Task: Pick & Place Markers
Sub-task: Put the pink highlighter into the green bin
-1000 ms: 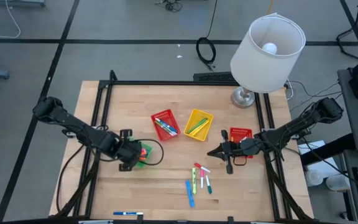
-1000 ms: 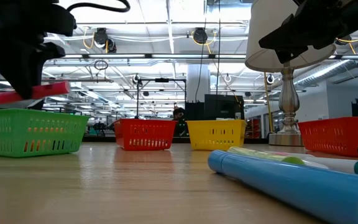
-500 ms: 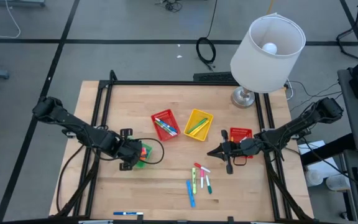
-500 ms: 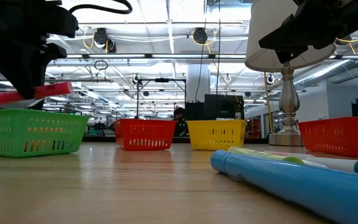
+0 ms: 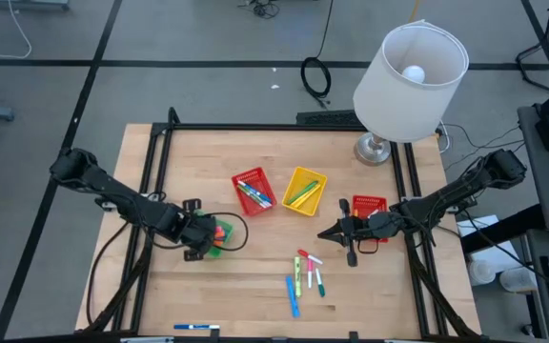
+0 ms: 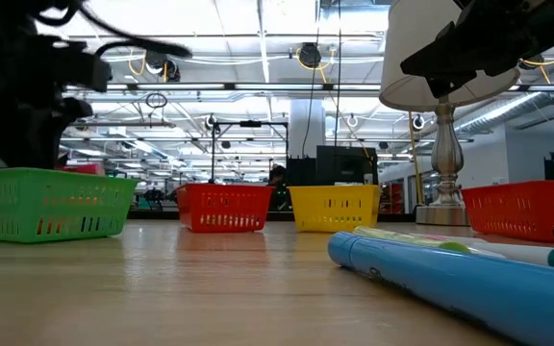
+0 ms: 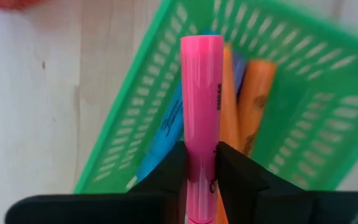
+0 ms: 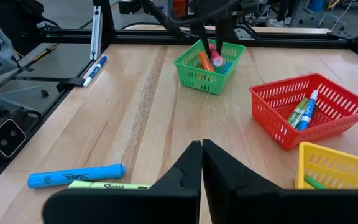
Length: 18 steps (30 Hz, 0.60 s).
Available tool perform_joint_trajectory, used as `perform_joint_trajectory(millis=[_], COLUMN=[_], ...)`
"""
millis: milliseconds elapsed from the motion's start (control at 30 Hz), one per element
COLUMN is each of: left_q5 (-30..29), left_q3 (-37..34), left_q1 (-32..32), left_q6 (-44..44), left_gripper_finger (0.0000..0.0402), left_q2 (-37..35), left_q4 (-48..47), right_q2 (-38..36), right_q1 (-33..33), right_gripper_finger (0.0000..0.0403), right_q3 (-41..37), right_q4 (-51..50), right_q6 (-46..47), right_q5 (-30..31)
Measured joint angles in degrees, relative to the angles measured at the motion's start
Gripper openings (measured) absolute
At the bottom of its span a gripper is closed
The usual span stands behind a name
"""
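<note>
My left gripper (image 7: 201,155) is shut on a pink marker (image 7: 201,93) and stands over the green basket (image 7: 303,93), at the table's left (image 5: 219,238). Blue and orange markers (image 7: 253,99) lie inside that basket. In the low view the pink marker (image 6: 83,168) shows just at the basket's rim (image 6: 46,178). My right gripper (image 5: 324,233) hangs shut and holds nothing, right of the table's middle. Several loose markers (image 5: 305,272) lie on the wood near the front edge. My left gripper pinches the pink marker's barrel (image 7: 201,140) between its two fingers (image 7: 232,168), which lie across it. The fingers come from above, pointing steeply down. The marker reaches out past the fingertips, above the blue and orange markers in the green basket.
A red basket (image 5: 253,191) with markers and a yellow basket (image 5: 304,191) stand mid-table, and a second red basket (image 5: 370,207) is at the right. A lamp (image 5: 408,71) stands at the far right corner. One blue marker (image 5: 195,327) lies at the near edge.
My left gripper has gone down with the pink marker. The marker hung level above the green basket's rim before and now sits at rim height, mostly hidden behind the basket wall in the low view.
</note>
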Motion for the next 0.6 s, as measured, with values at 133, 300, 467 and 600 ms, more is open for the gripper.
perform_joint_trajectory(millis=[133, 300, 467, 600], left_q5=[0.00, 0.04, 0.19, 1.68], left_q3=[-2.29, -3.64, -3.82, -3.82], left_q1=[0.07, 0.07, 0.11, 0.11], left_q6=[-1.94, -2.75, -2.21, -0.77], left_gripper_finger=[0.0073, 0.0075, 0.0076, 0.0086], left_q2=[0.00, 0.00, 0.00, -0.02], left_q4=[0.26, 1.87, 4.71, 5.01], right_q2=[0.01, 0.00, 0.00, 0.00], right_q1=[0.01, -0.01, -0.01, 0.01], right_gripper_finger=[0.0000, 0.0000, 0.0000, 0.0000], right_q3=[0.00, 0.00, 0.00, 0.00], right_q4=[0.00, 0.00, 0.08, 0.22], right_q6=[0.00, 0.00, 0.00, 0.00], right_q5=[0.00, 0.00, 0.00, 0.00])
